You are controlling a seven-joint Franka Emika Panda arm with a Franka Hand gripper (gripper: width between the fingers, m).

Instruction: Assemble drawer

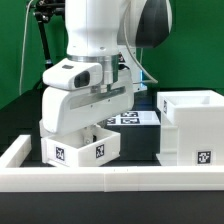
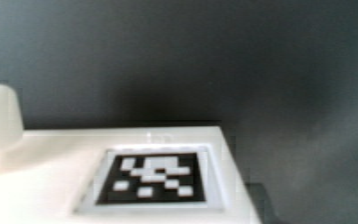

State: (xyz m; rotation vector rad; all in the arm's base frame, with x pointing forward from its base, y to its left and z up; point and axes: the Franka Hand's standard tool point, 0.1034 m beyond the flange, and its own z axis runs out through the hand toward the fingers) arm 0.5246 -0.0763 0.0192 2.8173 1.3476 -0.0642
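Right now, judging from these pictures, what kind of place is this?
Likely a robotics lab test bench: a white robot arm stands over a black table edged by a low white wall, and the white tray and box carry black-and-white square tags.

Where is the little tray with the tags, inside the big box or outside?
Outside: the tray sits on the table, apart from the tall shell at the exterior view's right.

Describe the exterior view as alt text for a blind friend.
A white robot arm bends low over a small tagged white tray on a black table. A taller white box stands at the exterior view's right, behind a low white wall.
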